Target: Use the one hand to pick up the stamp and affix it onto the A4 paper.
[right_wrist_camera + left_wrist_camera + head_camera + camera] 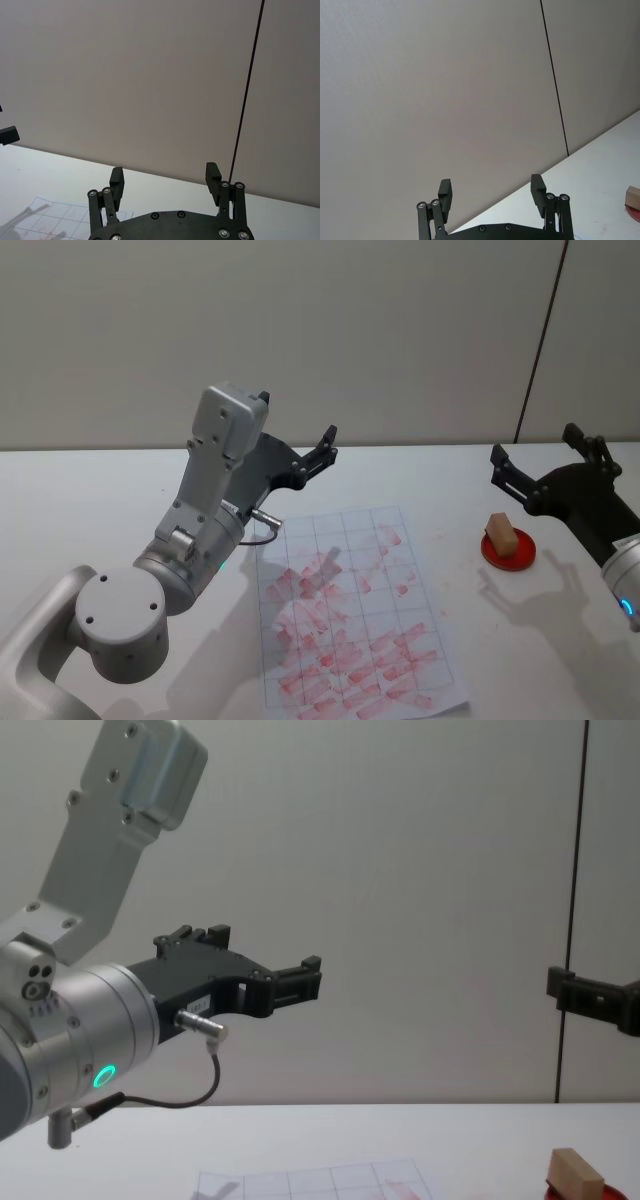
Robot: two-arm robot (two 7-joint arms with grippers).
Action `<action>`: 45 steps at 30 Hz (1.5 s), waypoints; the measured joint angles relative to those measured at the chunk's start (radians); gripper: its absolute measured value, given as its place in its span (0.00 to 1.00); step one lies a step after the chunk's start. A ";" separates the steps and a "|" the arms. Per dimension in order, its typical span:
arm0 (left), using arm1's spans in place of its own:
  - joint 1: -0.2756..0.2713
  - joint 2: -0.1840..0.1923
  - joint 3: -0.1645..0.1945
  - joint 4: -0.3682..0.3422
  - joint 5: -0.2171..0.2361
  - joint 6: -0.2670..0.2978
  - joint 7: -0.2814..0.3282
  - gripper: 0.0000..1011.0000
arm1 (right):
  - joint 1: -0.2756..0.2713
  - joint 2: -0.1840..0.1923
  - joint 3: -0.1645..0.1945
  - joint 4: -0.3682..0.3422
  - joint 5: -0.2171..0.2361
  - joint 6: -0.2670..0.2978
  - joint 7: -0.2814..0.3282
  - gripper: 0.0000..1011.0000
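Observation:
The stamp (501,534), a small tan wooden block, stands on a round red pad (508,553) at the right of the white table. The A4 paper (350,625), gridded and covered with pinkish-red marks, lies in the middle. My right gripper (533,443) hovers open just behind and above the stamp, nothing between its fingers. My left gripper (298,422) is raised open above the paper's far left corner, also holding nothing. The left wrist view catches the stamp (634,193) at its edge, and the right wrist view shows a corner of the paper (45,217).
The table (90,510) ends at a plain grey wall (400,330) with a dark vertical seam. My left arm's bulky grey links (190,540) stand over the table's left part, beside the paper.

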 joint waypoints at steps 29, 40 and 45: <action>0.000 0.000 0.000 0.000 0.000 0.000 0.000 0.99 | 0.000 -0.001 0.000 0.001 0.000 0.002 -0.001 0.99; 0.000 0.000 0.000 0.000 0.000 0.000 0.000 0.99 | 0.002 -0.039 -0.021 -0.021 -0.033 0.110 -0.081 0.99; 0.000 0.000 0.000 0.000 0.000 0.000 0.000 0.99 | 0.007 -0.064 -0.033 -0.021 -0.052 0.167 -0.125 0.99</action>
